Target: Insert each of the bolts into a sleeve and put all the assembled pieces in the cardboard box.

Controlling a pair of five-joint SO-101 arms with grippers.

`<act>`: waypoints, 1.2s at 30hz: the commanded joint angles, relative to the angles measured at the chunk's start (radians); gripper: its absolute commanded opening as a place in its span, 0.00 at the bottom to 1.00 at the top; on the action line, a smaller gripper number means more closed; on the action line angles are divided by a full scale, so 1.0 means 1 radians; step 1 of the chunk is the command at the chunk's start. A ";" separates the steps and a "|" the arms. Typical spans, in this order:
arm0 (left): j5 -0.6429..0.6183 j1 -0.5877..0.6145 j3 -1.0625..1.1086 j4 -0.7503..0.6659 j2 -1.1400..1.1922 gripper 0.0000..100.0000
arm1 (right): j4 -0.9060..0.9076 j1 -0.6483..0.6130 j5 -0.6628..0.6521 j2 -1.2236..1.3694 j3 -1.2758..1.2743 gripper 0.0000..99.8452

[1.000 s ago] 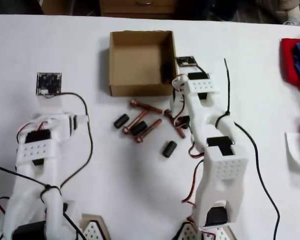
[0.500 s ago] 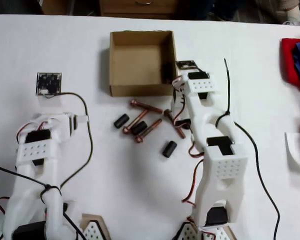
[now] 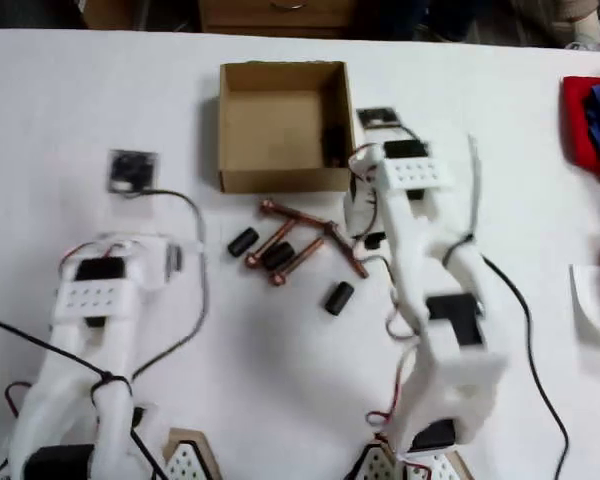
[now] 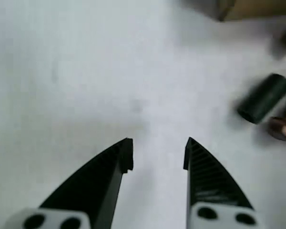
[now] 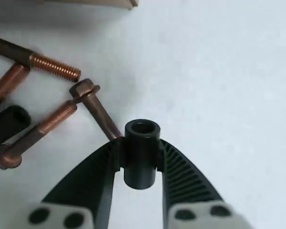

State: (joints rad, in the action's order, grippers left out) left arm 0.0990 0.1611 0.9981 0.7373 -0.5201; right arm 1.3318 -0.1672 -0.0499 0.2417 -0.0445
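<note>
Right gripper (image 5: 140,164) clamped on upright black sleeve (image 5: 142,138), beside the bolts (image 5: 96,110). Left gripper (image 4: 157,153) jaws partly open, empty, over table (image 4: 86,71). Box (image 3: 280,181) near table's far edge, mid.

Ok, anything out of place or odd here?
Nothing stands out: bolts and sleeves lie loose beside the cardboard box; the right end effector grips one sleeve, the left end effector hangs open.

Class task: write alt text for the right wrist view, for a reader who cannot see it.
The right gripper is shut on a black sleeve, its open end visible. Beyond it, copper bolts and a second sleeve lie on the white table.
</note>
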 commanded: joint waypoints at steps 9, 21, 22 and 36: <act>-0.127 -0.327 -0.888 0.628 0.477 0.20 | -0.549 0.331 0.023 -0.642 -0.760 0.02; -0.324 -0.525 -1.302 1.040 1.082 0.20 | -0.763 0.378 0.094 -0.602 -0.908 0.02; -0.302 -0.532 -1.303 1.037 1.096 0.20 | -0.756 0.375 0.094 -0.599 -0.898 0.02; -0.199 -0.548 -1.538 1.002 1.129 0.20 | -0.728 0.372 0.101 -0.599 -0.867 0.02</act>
State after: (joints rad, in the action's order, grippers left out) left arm -0.1051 -0.3836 -0.4964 1.7469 0.6153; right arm 0.5984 0.1995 0.0422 -0.3475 -0.9666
